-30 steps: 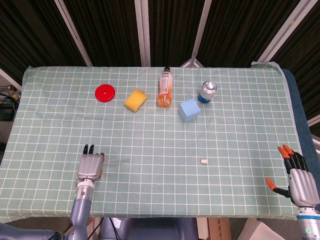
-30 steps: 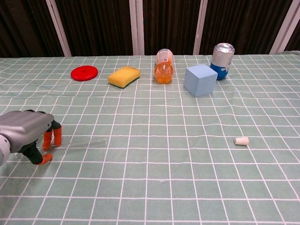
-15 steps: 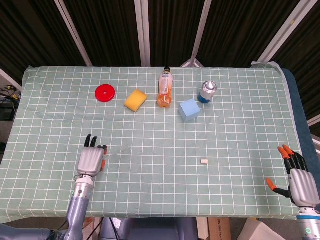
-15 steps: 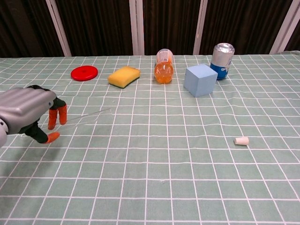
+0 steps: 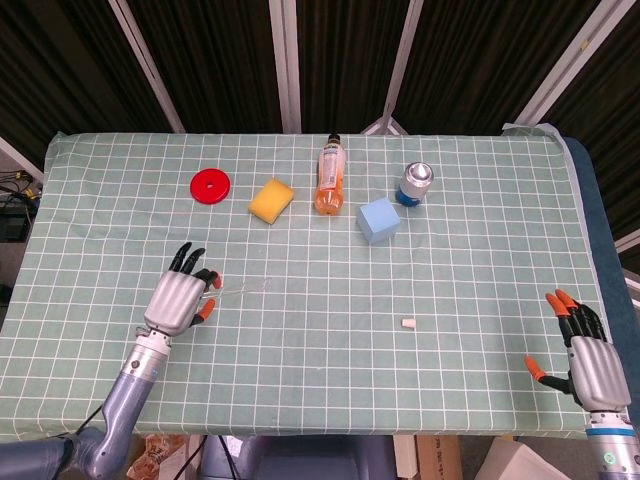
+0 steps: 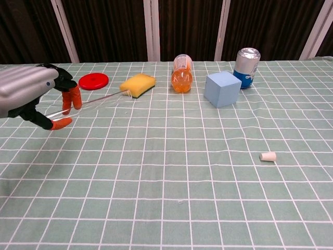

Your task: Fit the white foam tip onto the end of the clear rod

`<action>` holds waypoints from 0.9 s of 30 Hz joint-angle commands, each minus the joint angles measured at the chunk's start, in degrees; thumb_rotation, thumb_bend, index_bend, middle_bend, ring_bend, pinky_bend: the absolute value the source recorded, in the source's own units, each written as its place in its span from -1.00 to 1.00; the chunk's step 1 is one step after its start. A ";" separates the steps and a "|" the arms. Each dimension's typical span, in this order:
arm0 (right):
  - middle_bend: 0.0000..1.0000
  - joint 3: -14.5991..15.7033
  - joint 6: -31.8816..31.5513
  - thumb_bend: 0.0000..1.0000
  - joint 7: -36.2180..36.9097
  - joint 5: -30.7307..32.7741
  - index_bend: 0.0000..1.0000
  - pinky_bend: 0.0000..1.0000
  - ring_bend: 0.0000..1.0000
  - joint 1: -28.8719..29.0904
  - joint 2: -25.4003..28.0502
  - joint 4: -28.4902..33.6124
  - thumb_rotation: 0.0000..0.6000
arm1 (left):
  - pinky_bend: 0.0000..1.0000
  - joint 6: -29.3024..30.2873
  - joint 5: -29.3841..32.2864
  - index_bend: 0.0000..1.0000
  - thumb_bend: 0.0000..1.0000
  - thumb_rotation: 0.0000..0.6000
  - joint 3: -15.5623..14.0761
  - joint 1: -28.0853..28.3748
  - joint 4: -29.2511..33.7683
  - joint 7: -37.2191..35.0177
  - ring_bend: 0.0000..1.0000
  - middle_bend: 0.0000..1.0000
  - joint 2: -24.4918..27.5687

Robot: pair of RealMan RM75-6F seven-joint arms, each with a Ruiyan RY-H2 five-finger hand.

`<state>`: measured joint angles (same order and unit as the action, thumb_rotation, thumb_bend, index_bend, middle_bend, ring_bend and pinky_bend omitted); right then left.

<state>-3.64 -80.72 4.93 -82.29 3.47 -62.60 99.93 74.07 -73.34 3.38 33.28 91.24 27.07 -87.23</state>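
My left hand (image 5: pixel 180 298) (image 6: pixel 36 92) pinches the clear rod (image 6: pixel 96 101) (image 5: pixel 243 289) near one end and holds it above the cloth, its free end pointing right. The small white foam tip (image 5: pixel 407 323) (image 6: pixel 267 156) lies alone on the cloth, right of centre. My right hand (image 5: pixel 585 355) hovers open at the table's front right corner, well to the right of the foam tip; the chest view does not show it.
Along the back of the green checked tablecloth (image 5: pixel 320 380) lie a red disc (image 5: pixel 210 186), a yellow sponge (image 5: pixel 271 200), an orange bottle on its side (image 5: pixel 331 177), a blue cube (image 5: pixel 378 220) and a can (image 5: pixel 414 184).
My left hand has lifted the clear rod off the cloth and raised it, moving slightly away from the front edge. The right hand has shifted slightly left.
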 commanded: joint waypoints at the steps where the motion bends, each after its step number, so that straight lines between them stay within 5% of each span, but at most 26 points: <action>1: -1.00 -0.22 1.50 -0.38 -2.12 0.65 -1.00 -1.00 -1.00 1.07 -0.69 0.36 1.00 | -1.00 -3.06 -4.24 -0.03 0.55 1.00 0.72 1.27 -2.59 -7.52 -0.75 0.06 3.18; 11: -1.00 -2.39 9.09 -0.38 -13.89 7.02 -0.98 -1.00 -1.00 7.04 -6.92 1.08 1.00 | -1.00 -5.32 -8.48 -0.03 0.62 1.00 2.05 2.78 -3.92 -17.38 -0.75 0.07 6.05; 20: -0.86 -3.92 13.12 -0.39 -24.80 12.92 -0.48 -1.00 -1.00 12.51 -16.82 0.26 1.00 | -1.00 -5.21 -10.96 -0.03 0.62 1.00 3.42 3.33 -2.81 -22.65 -0.75 0.07 9.93; 27: -0.78 -5.53 13.98 -0.38 -30.29 17.41 -0.31 -1.00 -1.00 15.82 -23.86 -2.51 1.00 | -1.00 -5.06 -12.03 -0.03 0.62 1.00 3.82 3.25 -2.55 -25.18 -0.75 0.07 12.32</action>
<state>-8.58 -67.12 -24.04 -66.17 18.25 -84.96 98.44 68.99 -85.20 7.10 36.54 88.66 2.13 -75.12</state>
